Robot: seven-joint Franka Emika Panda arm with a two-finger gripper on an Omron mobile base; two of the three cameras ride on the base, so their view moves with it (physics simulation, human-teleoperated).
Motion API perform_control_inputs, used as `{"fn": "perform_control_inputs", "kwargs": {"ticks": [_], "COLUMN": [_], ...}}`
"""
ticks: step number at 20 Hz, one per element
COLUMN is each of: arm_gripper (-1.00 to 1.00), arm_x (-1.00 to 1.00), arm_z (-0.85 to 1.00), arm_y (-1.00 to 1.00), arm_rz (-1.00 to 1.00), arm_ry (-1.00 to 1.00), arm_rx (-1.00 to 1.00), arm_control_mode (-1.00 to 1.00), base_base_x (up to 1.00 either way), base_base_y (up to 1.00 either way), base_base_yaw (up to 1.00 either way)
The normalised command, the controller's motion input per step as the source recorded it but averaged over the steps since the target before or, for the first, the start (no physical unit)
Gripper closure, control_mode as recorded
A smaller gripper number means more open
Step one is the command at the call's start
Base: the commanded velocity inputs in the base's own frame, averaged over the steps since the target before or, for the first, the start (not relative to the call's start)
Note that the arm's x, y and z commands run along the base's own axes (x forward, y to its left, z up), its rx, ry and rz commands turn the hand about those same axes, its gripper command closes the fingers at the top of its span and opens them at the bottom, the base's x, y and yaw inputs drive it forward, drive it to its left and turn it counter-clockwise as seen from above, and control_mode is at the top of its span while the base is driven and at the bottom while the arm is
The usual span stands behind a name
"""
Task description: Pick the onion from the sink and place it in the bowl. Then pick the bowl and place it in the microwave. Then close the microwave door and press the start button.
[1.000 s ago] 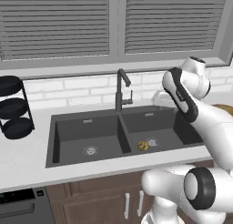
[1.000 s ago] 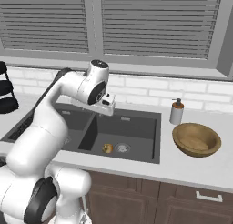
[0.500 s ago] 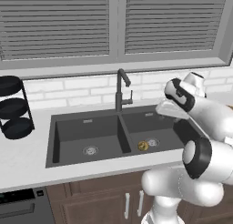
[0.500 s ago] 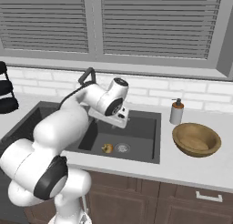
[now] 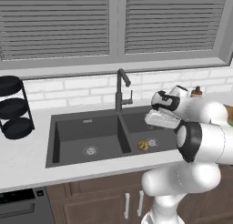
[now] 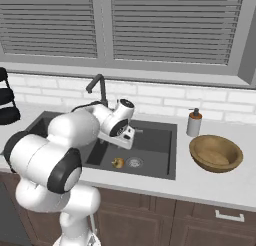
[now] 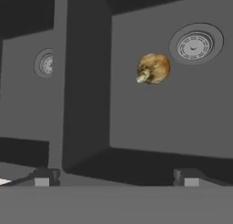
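While the gripper (image 7: 116, 177) hangs spread and empty, the onion (image 7: 154, 68) at one o'clock looks light, firm, rollable; grasping across its round middle seems best.

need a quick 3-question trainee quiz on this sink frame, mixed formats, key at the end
1. True or false: the onion lies in the same basin of the sink as the claw hangs over.
2. Where is the bowl? A) in the sink B) on the counter right of the sink C) on the black rack
3. Fill in: the claw's jaws are ____ with nothing between them.

Key: 1 true; 2 B; 3 open
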Motion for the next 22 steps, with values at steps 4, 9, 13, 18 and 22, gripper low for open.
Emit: {"fn": "perform_control_inputs", "kwargs": {"ticks": [4,9,13,18,22], "arm_gripper": [-1.0,-1.0,-1.0,-1.0,-1.0], "arm_x": [0.16,0.15,0.35,0.49,0.39], "arm_z": [-0.61,-0.41,-0.45,-0.42,-0.42], "arm_y": [0.28,-0.37,-0.29,-0.04,0.0], "arm_rz": [0.0,0.05,0.07,0.04,0.03], "arm_ry": [0.0,0.0,0.0,0.04,0.06], "arm_rx": [0.0,0.05,0.03,0.0,0.01], "arm_control_mode": [-1.0,-1.0,-1.0,-1.0,-1.0], "base_base_x": [0.0,0.0,0.0,0.0,0.0], "base_base_y": [0.0,0.0,0.0,0.0,0.0], "base_base_yaw": [0.0,0.0,0.0,0.0,0.0]}}
